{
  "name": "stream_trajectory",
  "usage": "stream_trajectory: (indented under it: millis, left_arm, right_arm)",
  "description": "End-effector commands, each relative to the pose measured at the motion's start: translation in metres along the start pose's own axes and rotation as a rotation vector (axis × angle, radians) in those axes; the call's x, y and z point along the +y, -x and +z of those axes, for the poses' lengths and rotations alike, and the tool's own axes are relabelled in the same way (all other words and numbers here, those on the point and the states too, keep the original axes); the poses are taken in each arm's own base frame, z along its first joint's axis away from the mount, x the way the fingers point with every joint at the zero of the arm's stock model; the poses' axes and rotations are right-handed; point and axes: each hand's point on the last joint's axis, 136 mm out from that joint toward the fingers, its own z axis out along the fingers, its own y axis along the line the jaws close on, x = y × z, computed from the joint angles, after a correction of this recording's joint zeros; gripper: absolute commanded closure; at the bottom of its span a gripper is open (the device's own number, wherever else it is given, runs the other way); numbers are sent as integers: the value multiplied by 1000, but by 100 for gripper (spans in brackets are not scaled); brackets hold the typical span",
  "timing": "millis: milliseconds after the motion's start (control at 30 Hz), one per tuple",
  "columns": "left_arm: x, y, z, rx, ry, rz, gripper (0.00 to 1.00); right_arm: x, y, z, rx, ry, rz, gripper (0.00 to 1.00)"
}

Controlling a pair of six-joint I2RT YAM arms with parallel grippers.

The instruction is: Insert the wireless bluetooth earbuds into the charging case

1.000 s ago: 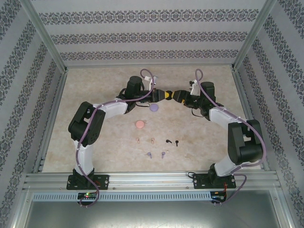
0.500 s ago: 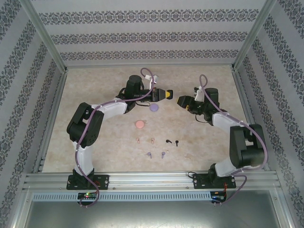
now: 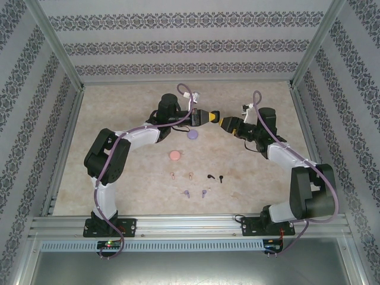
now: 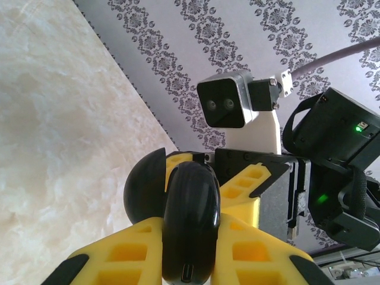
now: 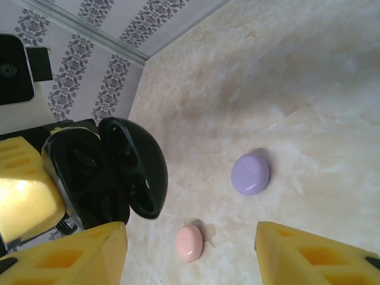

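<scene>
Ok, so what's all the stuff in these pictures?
black charging case: 1, black, lid open, in the left hand
purple case: 1, light purple, on the table
pink case: 1, pink, on the table
earbuds: 6, two pinkish-tan, two black, two light purple, on the table between the arms
table: 1, beige, marbled
arms: 2, black and white; left hand shut on the black case, right hand open, facing it

high overhead; wrist views around black case (image 4: 190, 219)
</scene>
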Motion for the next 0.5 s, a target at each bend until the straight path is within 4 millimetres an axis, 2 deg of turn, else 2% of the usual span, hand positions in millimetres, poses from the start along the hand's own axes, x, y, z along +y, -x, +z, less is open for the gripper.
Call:
stream_trajectory:
  millis: [0, 200, 467]
  left_arm:
    - [-31, 11, 2, -13, -76, 63, 100]
    - [-36, 9, 5, -6, -84, 69, 100]
    - [-45, 9, 8, -3, -99, 80, 100]
  right_arm:
    - [14, 12, 4, -11, 40, -34, 42]
    - [10, 13, 7, -7, 31, -28, 45]
    - [-1, 12, 11, 3, 11, -12, 55]
